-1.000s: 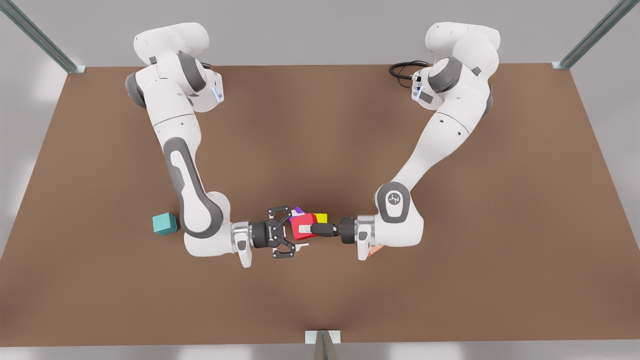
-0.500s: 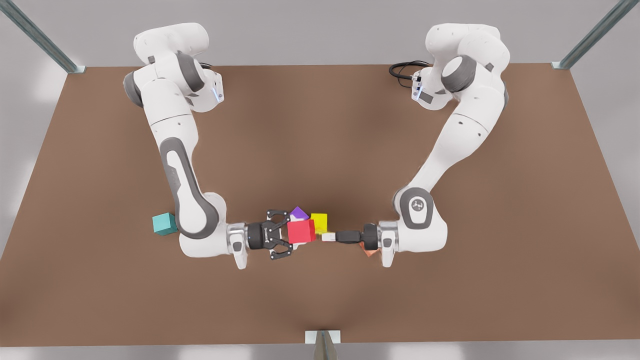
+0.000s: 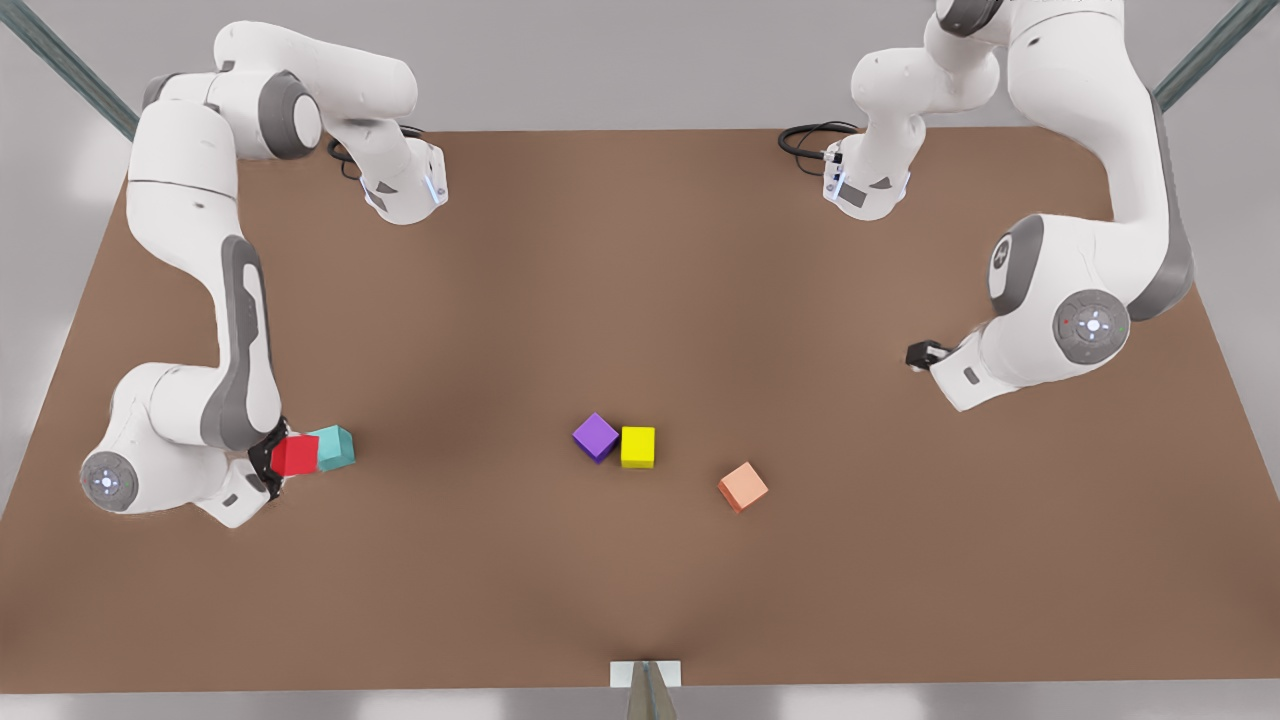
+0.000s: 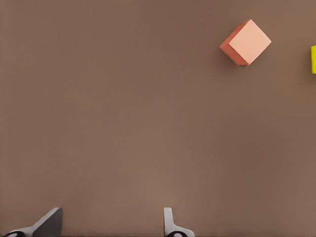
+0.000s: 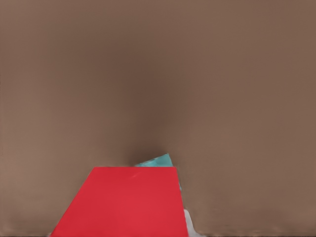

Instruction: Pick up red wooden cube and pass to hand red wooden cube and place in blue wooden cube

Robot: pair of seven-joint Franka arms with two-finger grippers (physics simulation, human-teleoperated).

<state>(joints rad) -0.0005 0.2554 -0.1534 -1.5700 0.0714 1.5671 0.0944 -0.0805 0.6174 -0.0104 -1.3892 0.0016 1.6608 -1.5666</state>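
In the front view, the red wooden cube (image 3: 296, 455) is held at the front view's left by my right gripper (image 3: 277, 458), the black linkage hand, which is shut on it. The cube overlaps the left side of the teal blue wooden cube (image 3: 337, 446); I cannot tell whether they touch. The right wrist view has the red wooden cube (image 5: 123, 205) close up, covering most of the blue wooden cube (image 5: 156, 161), with a white fingertip (image 5: 189, 228) beside it. My left gripper (image 3: 925, 353) hangs open and holds nothing at the front view's right; its fingers (image 4: 170, 226) stand wide apart above bare table.
A purple cube (image 3: 596, 437) and a yellow cube (image 3: 638, 446) sit side by side mid-table. A salmon-orange cube (image 3: 743, 487) lies to their right, and the left wrist view also has this salmon-orange cube (image 4: 246, 42). A black cable (image 3: 805, 137) lies at the back.
The hand closed on the red cube mid-table and carried it to the front view's left, over to the teal cube. The slim gripper let go and withdrew far right.
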